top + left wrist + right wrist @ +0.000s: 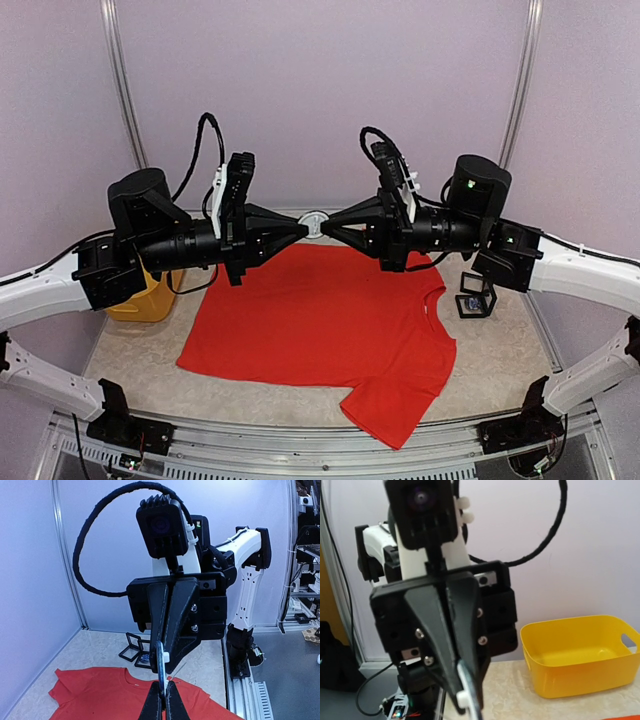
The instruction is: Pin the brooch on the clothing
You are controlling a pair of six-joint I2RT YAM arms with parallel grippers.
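Note:
The brooch [313,220], a pale round piece, hangs in the air above the far hem of the clothing [320,320], a red T-shirt spread flat on the table. My left gripper [303,227] and right gripper [326,226] meet tip to tip on it. In the left wrist view the brooch [161,662] stands edge-on. My left gripper [164,687] is shut on its lower rim, and the right gripper [167,655] is closed over its upper part beside a white clasp. In the right wrist view the brooch [470,690] shows blurred, under the left gripper [465,700].
A yellow bin [150,300] stands at the left behind the left arm and also shows in the right wrist view [580,652]. Black open frame boxes [477,297] sit right of the shirt's collar. Purple walls and metal posts close in the back.

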